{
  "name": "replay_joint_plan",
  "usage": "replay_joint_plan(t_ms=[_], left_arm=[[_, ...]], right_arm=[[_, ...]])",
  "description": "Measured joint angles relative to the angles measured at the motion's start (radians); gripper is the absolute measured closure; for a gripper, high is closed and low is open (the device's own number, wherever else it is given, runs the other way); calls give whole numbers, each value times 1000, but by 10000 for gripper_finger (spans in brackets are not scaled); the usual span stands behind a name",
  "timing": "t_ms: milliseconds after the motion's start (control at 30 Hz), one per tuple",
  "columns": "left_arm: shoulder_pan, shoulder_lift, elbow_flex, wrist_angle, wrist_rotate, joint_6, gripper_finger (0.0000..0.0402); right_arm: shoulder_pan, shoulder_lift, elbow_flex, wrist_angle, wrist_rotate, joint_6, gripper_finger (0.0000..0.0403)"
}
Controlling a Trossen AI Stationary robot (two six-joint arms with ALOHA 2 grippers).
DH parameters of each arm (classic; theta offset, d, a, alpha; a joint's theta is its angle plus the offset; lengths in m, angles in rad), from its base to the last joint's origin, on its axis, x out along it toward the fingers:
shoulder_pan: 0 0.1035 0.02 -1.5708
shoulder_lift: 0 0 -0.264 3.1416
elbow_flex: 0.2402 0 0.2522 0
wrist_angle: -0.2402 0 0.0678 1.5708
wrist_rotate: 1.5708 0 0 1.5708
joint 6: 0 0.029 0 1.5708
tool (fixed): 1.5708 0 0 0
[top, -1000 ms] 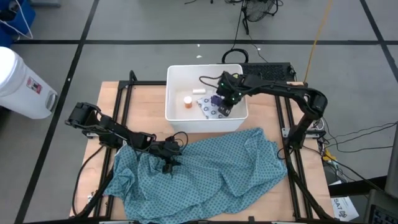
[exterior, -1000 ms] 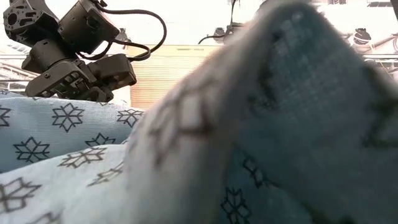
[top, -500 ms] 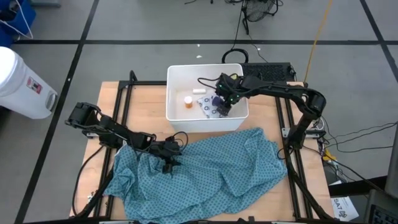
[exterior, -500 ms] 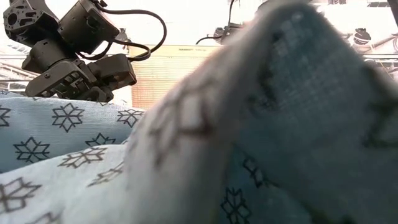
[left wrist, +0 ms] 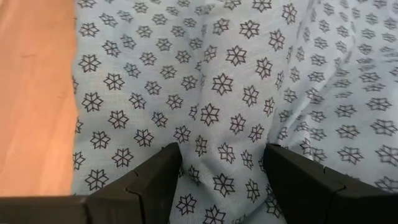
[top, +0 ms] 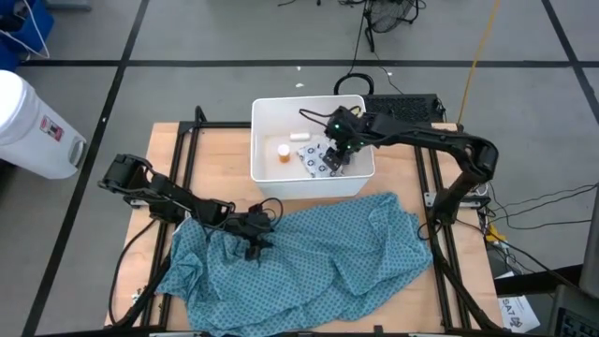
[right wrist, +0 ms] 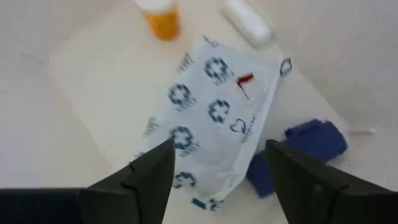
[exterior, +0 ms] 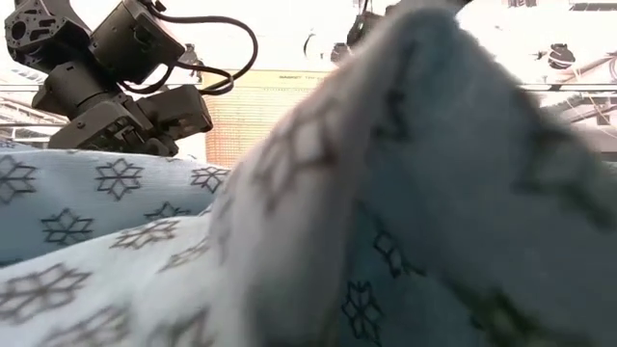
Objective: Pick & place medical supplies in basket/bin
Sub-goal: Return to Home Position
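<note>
The right gripper (top: 337, 157) hangs above the right half of the white plastic tub (top: 267, 122), which stands at the far middle of the wooden table (top: 215, 154). In the right wrist view its two dark fingers (right wrist: 152, 171) are spread wide apart with nothing between them, and the tub floor shows below.

All four supplies lie inside the tub. The orange pill bottle (top: 283, 152) with its white cap sits towards the left of the tub floor. The small white tube (top: 299, 138) lies just beyond it, near the far wall. The flat white packet (right wrist: 211, 118) with dark ring prints lies in the middle, directly under the right gripper. The dark blue oblong block (right wrist: 311, 146) rests against the packet's edge, on the side away from the bottle.

The left gripper (top: 253, 232) is low over the teal patterned cloth (top: 318, 257), which is crumpled across the near half of the table and reaches close to the tub's near wall. The left wrist view shows its fingers (left wrist: 155, 177) parted, pressing down into the cloth, with a fold of fabric lying loose between them and bare wood to one side. In the low view the cloth fills nearly the whole foreground, and the left arm (exterior: 106, 77) shows above it.

A white cylindrical container (top: 33, 117) with a red label stands on the floor, well apart from the table
</note>
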Motion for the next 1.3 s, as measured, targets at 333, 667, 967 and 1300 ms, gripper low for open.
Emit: replay_joint_plan(t_ms=[333,667,967,1300], left_arm=[[1,1,-2,55,-20,-54,158],[-15,2,-2,131,-14,-32,158],[-15,1,-1,178,-29,-36,158],[-29,1,0,348,-3,-30,220]], right_arm=[[154,-193,0,4,2,71,197],[457,-279,-21,110,68,73,200],[768,-319,-189,381,437,18,200],[877,-367,-499,664,445,96,321]])
